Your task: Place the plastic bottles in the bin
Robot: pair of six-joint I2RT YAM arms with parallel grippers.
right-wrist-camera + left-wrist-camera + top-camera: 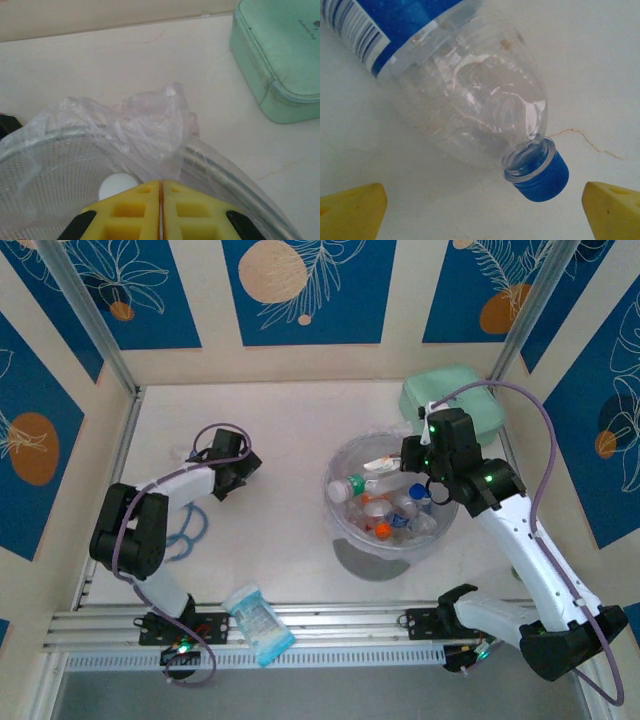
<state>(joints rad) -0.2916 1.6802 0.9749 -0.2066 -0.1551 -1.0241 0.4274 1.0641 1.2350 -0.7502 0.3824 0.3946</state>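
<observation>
Over on the right half of the table [290, 420], about halfway between its near and far edges, sits the bin [345, 532]. It's easily the biggest thing out here: round, see-through grey, with a clear bag [150, 117] bunched over its rim. Tucked into the table's far right corner is a mint-green case [455, 390], near the bin with a strip of bare table between them. Down at the near edge, left of middle, a flat blue-and-white packet [258, 625] lies partly on the metal rail [340, 618].

Bottle-wise, a pile of plastic bottles [390, 508] is already inside the bin, lying every which way. One has green on it [350, 487], there's an orange cap [383, 530], and some blue and red bits show through. One more bottle [470, 95] lies on its side on the bare table toward the left edge, right under my left arm. It's clear, with a blue label at the fat end and a blue cap [542, 177] pointing toward my wrist camera.

My left gripper [482, 212] hangs over that bottle with its yellow fingers [355, 210] spread wide, one on each side of the cap end, neither touching it. My right gripper [161, 186] is above the bin's far right rim, pads pressed flat together with nothing between them. Below it, inside the bin, there's a small white round thing [117, 187], can't tell what.
</observation>
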